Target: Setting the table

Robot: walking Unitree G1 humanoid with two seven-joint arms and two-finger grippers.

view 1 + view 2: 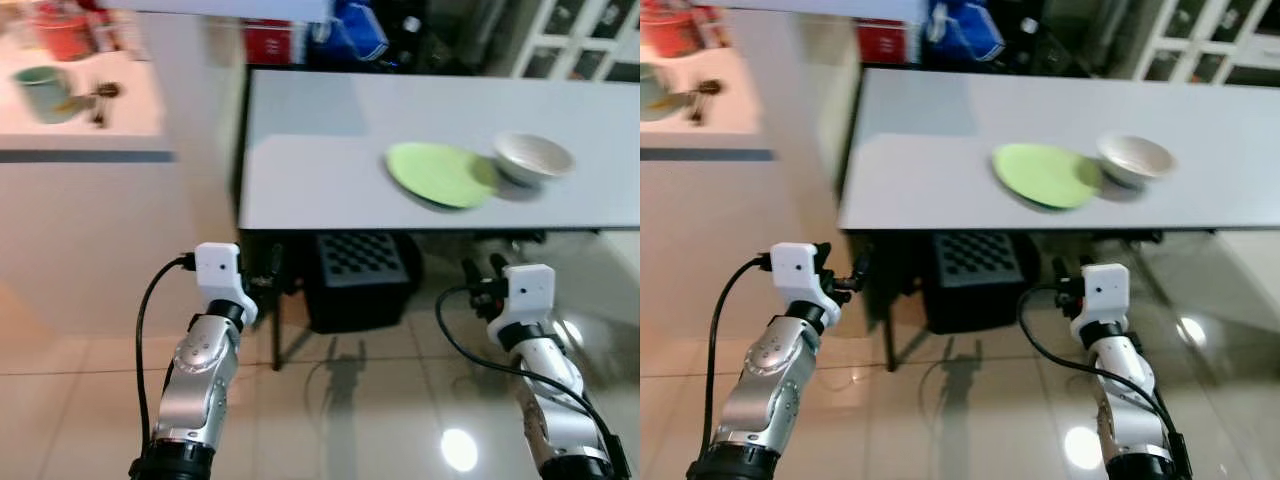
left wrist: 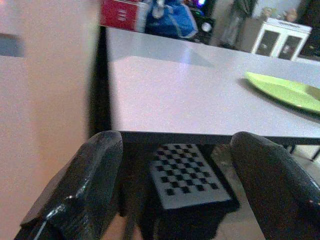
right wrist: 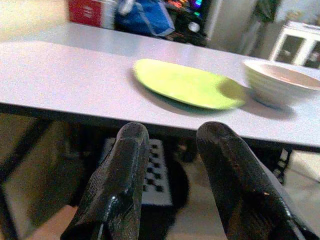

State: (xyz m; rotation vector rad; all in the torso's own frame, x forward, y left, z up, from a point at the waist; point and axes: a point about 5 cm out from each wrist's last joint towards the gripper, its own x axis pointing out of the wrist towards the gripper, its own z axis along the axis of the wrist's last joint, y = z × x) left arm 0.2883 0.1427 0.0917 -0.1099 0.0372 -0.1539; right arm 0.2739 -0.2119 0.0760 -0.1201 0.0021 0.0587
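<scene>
Green plate [image 1: 441, 174] and white bowl [image 1: 534, 157] on grey table [image 1: 320, 170], bowl rim apparently touching plate; blur limits certainty. Left gripper [image 2: 170, 195] wide open, empty. Right gripper [image 3: 170, 180] partly open, empty. Advise: close in squarely before reaching.

Your right tool [image 3: 172, 165] sits low, just in front of the counter [image 3: 60, 82] edge, its two black fingers [image 3: 120, 185] a little apart with nothing between them. On the counter you have a green plate [image 3: 187, 85] and a white ribbed bowl [image 3: 277, 82] just beside it, the bowl's shadow falling on the plate's rim. Under the counter there's a dark box with a checkered top [image 3: 155, 175]. At the far side, blurred, a red box [image 3: 85, 11] and a blue bag [image 3: 147, 19]; a white cabinet [image 3: 297, 40] stands behind.
</scene>
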